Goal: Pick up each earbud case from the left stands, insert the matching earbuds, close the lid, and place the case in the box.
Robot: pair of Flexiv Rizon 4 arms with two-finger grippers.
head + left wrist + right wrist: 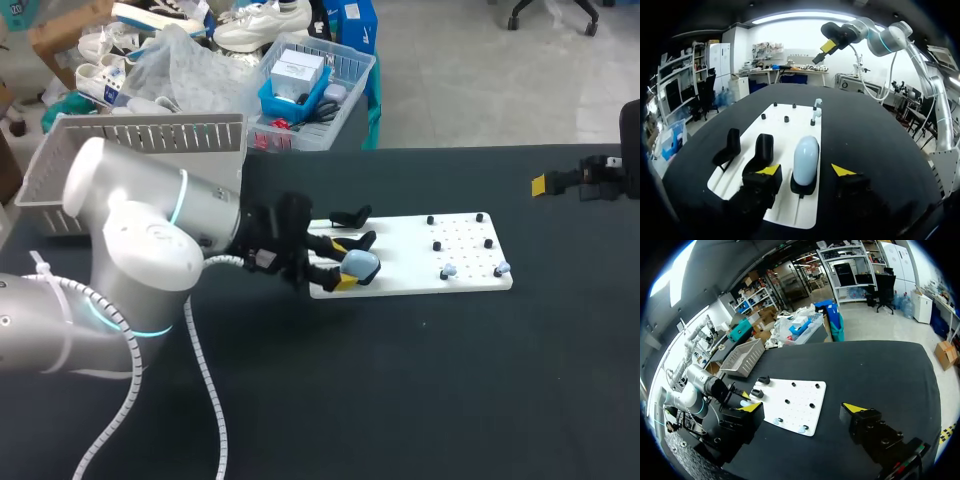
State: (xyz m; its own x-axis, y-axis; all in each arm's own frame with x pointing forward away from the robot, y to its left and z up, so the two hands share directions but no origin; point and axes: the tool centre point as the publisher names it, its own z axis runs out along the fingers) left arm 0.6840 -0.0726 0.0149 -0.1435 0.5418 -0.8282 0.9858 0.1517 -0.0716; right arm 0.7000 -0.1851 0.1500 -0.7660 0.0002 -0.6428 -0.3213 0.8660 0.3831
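Note:
A light blue earbud case [362,264] stands upright on a black stand at the near left end of the white board [420,250]. My left gripper [344,265] straddles it. In the left wrist view the case [806,155] sits between the yellow tips of the left gripper [806,172] with a small gap on each side, so the gripper is open. Two bare black stands [762,147] [732,145] are beside it. Two pale blue earbuds [448,270] [502,268] rest on pegs at the board's right end. My right gripper [804,410] hangs open and bare above the table's far right.
A grey slatted basket [140,150] stands at the table's back left, behind my left arm. Several black pegs [437,245] dot the right half of the board. My left arm's white cable [205,370] trails over the black table front.

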